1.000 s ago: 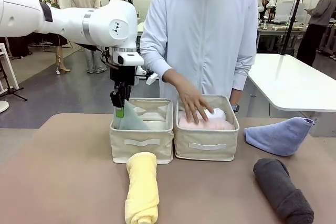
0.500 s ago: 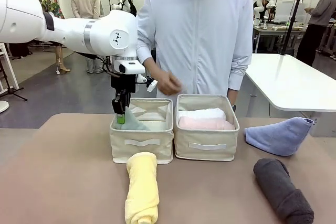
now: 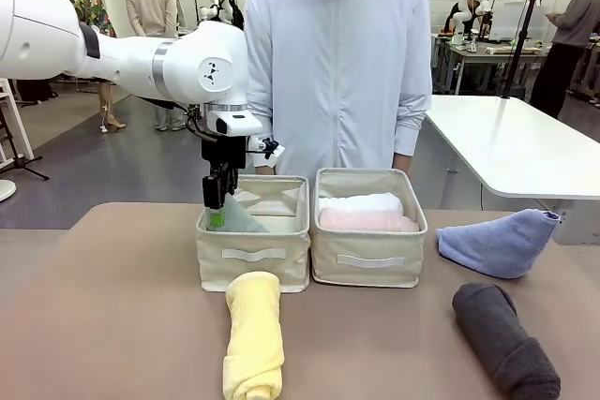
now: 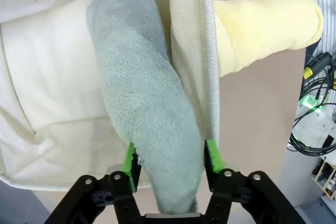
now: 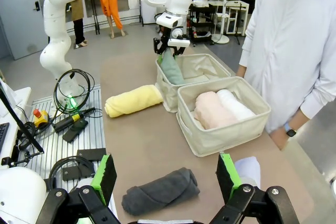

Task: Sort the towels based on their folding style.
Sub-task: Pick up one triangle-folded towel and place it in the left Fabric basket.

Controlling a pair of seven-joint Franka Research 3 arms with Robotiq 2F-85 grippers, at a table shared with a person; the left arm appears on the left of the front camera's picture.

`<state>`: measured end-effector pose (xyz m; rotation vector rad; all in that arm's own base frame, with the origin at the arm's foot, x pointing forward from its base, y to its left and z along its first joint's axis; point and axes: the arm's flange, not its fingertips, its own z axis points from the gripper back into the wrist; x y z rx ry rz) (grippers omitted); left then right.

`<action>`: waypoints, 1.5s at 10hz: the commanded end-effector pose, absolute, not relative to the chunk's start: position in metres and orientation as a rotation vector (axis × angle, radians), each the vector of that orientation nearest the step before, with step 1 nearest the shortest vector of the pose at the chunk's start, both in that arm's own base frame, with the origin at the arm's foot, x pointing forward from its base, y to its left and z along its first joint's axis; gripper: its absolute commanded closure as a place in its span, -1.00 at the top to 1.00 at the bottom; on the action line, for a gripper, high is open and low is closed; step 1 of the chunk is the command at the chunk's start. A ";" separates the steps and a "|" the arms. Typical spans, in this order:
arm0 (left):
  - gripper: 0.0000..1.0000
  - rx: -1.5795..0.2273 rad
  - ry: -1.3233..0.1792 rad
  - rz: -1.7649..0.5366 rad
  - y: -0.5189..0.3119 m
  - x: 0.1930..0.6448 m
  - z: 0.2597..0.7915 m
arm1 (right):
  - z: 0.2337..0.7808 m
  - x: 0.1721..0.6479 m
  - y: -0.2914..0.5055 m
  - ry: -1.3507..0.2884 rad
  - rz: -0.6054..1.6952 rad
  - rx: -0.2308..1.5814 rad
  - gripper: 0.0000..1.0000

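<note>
— Front view: where is the green-grey towel (image 3: 240,219) found?
— In the left bin (image 3: 253,255), along its left edge, under the left gripper (image 3: 216,213)
— Left wrist view: is it held?
— The jaws are seen partly apart on either side of it; a grip cannot be told
— Right wrist view?
— The right gripper (image 5: 167,163) is spread wide, nothing held

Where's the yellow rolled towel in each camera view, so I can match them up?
Front view: the yellow towel lies lower centre, in front of the left bin.
Left wrist view: upper right, just outside that bin's wall.
Right wrist view: left of centre, beside that bin.
Shared landmark: the left bin.
</note>
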<state>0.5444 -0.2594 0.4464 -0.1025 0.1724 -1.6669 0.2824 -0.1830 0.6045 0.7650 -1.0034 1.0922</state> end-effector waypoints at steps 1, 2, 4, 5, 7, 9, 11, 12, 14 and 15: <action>1.00 -0.121 0.150 -1.649 -0.256 0.539 0.445 | 0.607 0.284 -0.182 -1.035 1.101 0.777 1.00; 1.00 -0.121 0.151 -1.647 -0.256 0.539 0.446 | 0.607 0.284 -0.182 -1.035 1.101 0.777 1.00; 1.00 -0.122 0.149 -1.643 -0.255 0.538 0.448 | 0.607 0.284 -0.182 -1.035 1.101 0.777 1.00; 1.00 -0.122 0.147 -1.639 -0.255 0.538 0.449 | 0.607 0.284 -0.182 -1.035 1.101 0.777 1.00; 1.00 -0.129 0.139 -1.642 -0.254 0.537 0.455 | 0.607 0.284 -0.182 -1.035 1.101 0.777 1.00; 1.00 -0.184 -0.018 -1.700 -0.239 0.516 0.509 | 0.607 0.284 -0.182 -1.035 1.101 0.777 1.00; 1.00 -0.168 -0.175 -1.743 -0.186 0.474 0.579 | 0.607 0.284 -0.182 -1.035 1.101 0.777 1.00; 1.00 -0.171 -0.234 -1.717 -0.149 0.459 0.600 | 0.607 0.284 -0.182 -1.035 1.101 0.777 1.00; 1.00 -0.216 -0.355 -1.644 -0.074 0.435 0.622 | 0.607 0.284 -0.182 -1.035 1.101 0.777 1.00; 1.00 -0.230 -0.418 -1.595 -0.035 0.426 0.629 | 0.607 0.284 -0.182 -1.035 1.101 0.777 1.00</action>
